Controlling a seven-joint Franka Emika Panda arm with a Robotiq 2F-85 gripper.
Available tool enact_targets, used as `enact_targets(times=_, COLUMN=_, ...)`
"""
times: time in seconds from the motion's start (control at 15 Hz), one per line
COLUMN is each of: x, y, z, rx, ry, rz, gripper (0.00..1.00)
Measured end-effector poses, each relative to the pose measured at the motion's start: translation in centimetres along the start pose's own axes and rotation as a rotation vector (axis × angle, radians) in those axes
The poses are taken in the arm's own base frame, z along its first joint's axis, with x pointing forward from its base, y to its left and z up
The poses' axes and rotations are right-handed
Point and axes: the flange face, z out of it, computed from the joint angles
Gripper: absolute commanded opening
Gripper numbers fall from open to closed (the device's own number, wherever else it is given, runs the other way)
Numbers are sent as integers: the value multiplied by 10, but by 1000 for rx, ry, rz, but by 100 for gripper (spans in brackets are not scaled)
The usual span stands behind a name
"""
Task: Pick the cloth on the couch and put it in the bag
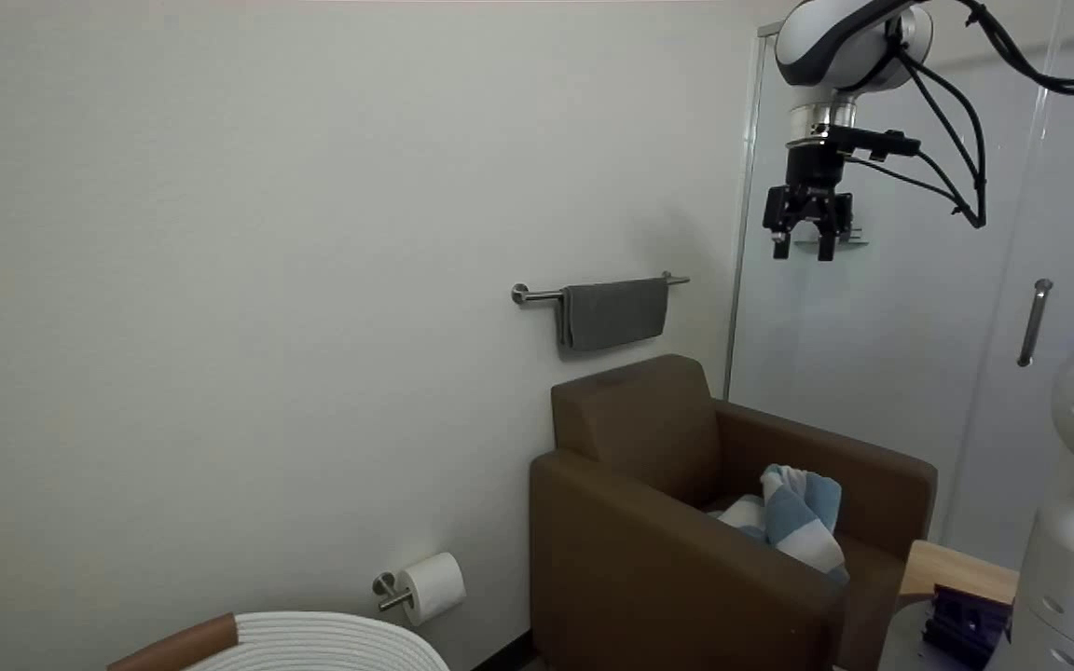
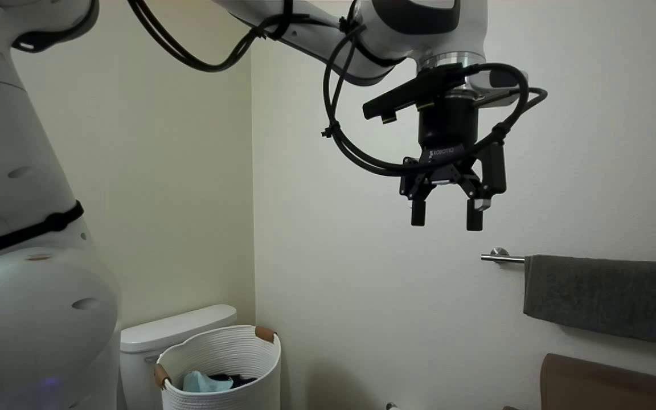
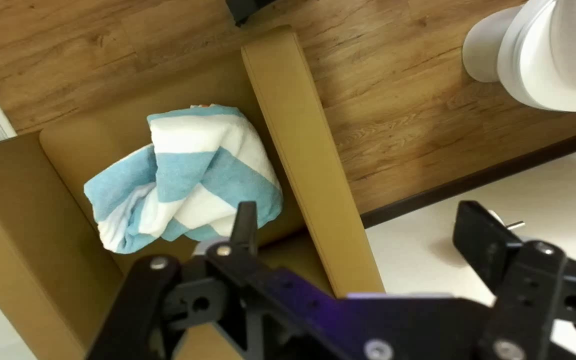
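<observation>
The cloth, blue and white striped, lies crumpled on the seat of the brown couch (image 1: 667, 568). The cloth (image 1: 803, 522) also shows in the wrist view (image 3: 183, 170), with the couch's armrest (image 3: 313, 160) beside it. The bag is a white woven basket with brown handles (image 2: 225, 401); its rim also shows in an exterior view (image 1: 313, 634). Light blue and dark fabric (image 2: 205, 382) lies inside it. My gripper (image 1: 804, 247) is open and empty, pointing down, high above the couch. It also shows in an exterior view (image 2: 446, 216) and the wrist view (image 3: 358, 220), apart from the cloth.
A grey towel (image 1: 616, 315) hangs on a wall bar above the couch. A toilet paper roll (image 1: 433, 587) is on the wall. A glass shower door (image 1: 882, 326) stands behind the couch. A white toilet tank (image 2: 180, 327) is behind the bag.
</observation>
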Motion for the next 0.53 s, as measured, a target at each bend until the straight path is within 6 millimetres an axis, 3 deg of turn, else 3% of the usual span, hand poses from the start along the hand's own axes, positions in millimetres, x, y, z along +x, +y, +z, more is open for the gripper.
enact_targets(times=0.33, x=28, y=-20, z=0, rx=45, ry=93, rz=-8, gripper=100)
enact_targets(times=0.53, x=59, y=-13, z=7, rx=59, ry=88, rz=5, gripper=100)
